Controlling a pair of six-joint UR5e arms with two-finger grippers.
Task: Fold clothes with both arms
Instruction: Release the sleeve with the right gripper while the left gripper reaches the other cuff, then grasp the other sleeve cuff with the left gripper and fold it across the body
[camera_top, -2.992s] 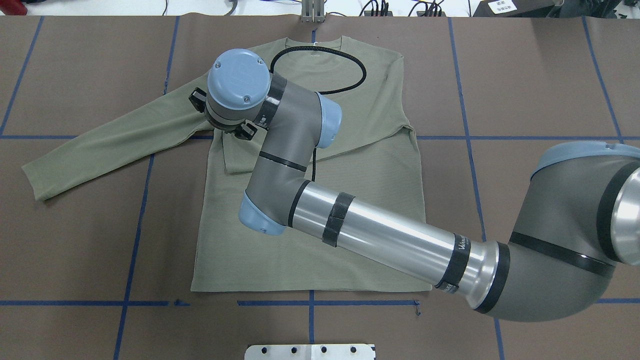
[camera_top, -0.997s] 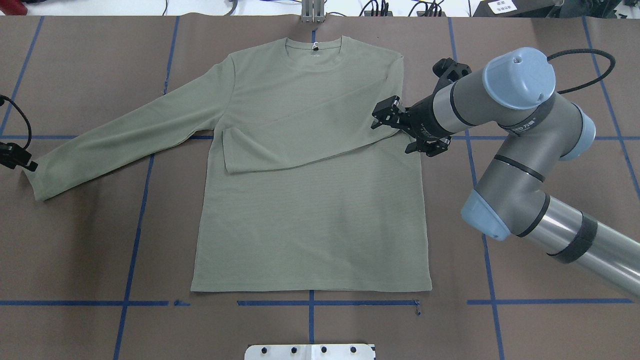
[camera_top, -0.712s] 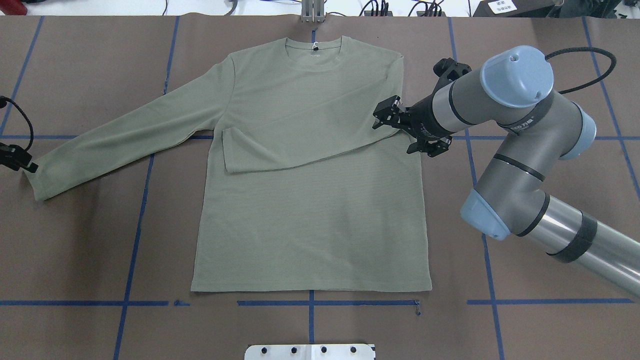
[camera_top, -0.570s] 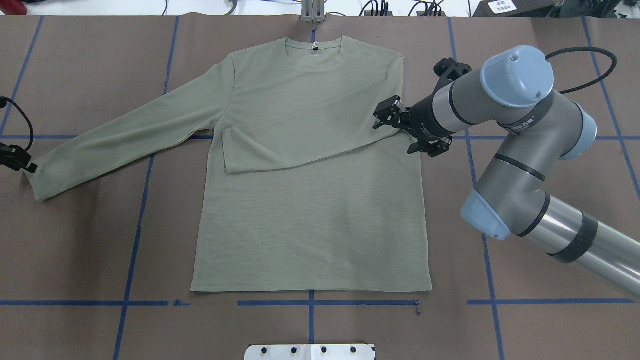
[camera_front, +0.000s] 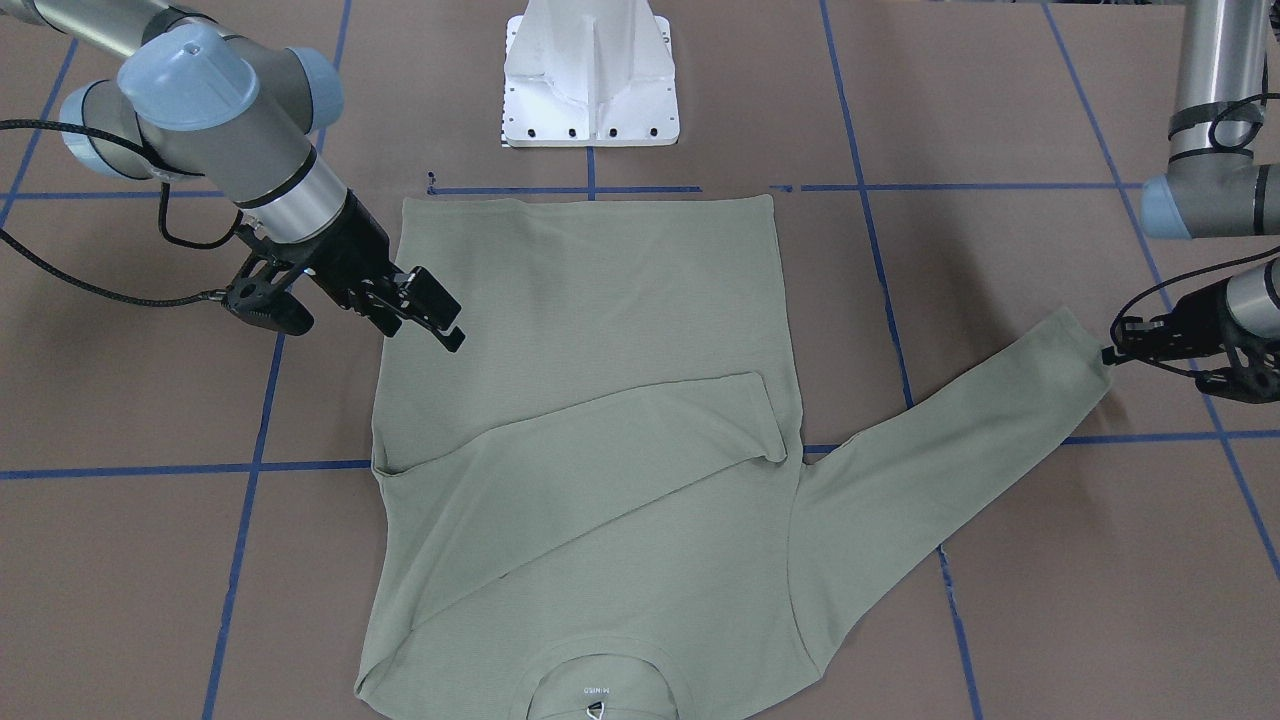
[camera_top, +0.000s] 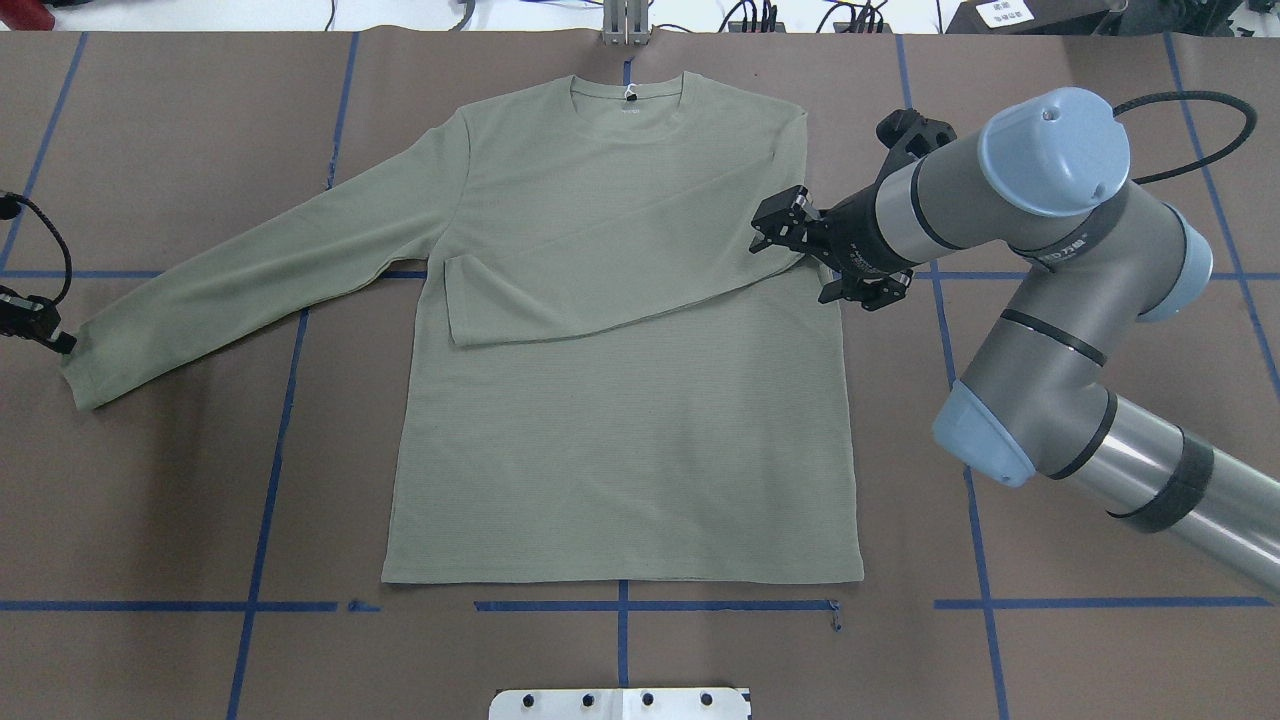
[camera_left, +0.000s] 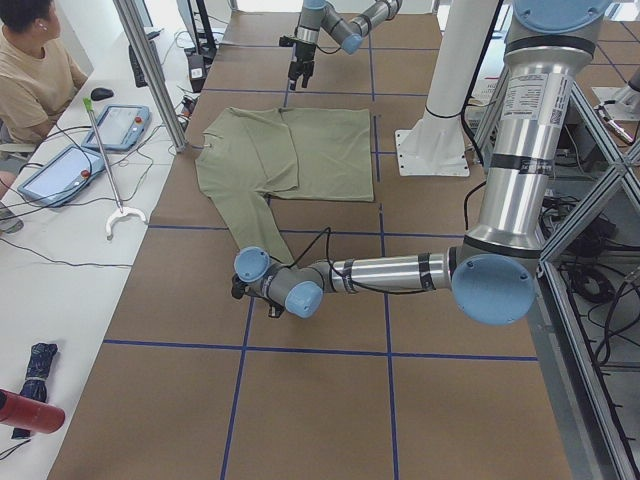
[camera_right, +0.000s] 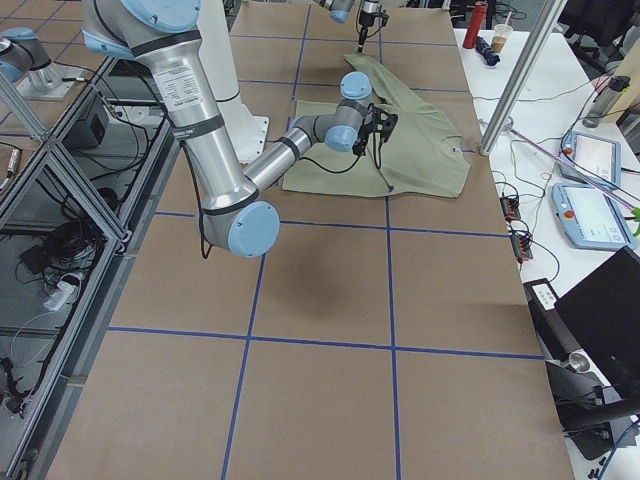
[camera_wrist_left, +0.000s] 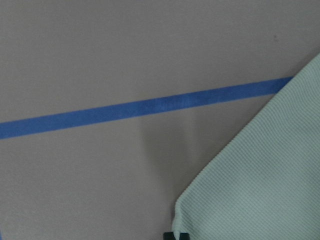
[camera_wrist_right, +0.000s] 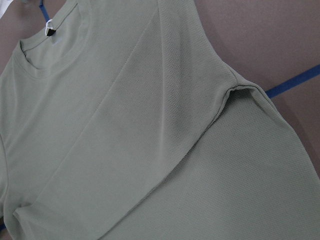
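- The sage-green shirt (camera_top: 620, 450) lies face up and flat on the brown desk (camera_top: 150, 500). Its collar (camera_top: 600, 92) is at the far edge from the robot and its hem is nearest the robot.
- A small white tag (camera_wrist_right: 49, 27) hangs at the middle of the neckline.
- The shirt's right sleeve (camera_top: 600, 290) is folded across the chest. It runs at a slant from the right shoulder, and its cuff ends near the opposite side seam.
- The left sleeve (camera_top: 260, 270) is stretched out straight, sloping away from the body toward the robot's left, with its cuff well apart from the torso.
- The left gripper (camera_front: 1115, 353) sits low at the tip of that outstretched cuff. Its fingers are pinched together on the cuff's corner. The left wrist view shows the corner of the cloth drawn right up to a black fingertip at the bottom edge.
- The right gripper (camera_top: 768, 228) hangs over the shirt's right side, just by the fold where the crossed sleeve leaves the shoulder. Its fingers are spread apart and hold nothing. The right wrist view looks down on the collar, the shoulder and the fold from some height, so the gripper appears clear of the cloth.
- The right arm (camera_top: 1050, 250) bends in from the robot's right, and a black cable (camera_top: 1200, 110) loops behind its wrist.
- Blue tape lines (camera_top: 265, 470) cross the desk in a grid, and the shirt's body lies over one of them.
- The white pedestal base (camera_front: 590, 75) stands just beyond the hem, not touching it.
- A seated person (camera_left: 30, 60) in a tan top is at a side bench beyond the collar end.
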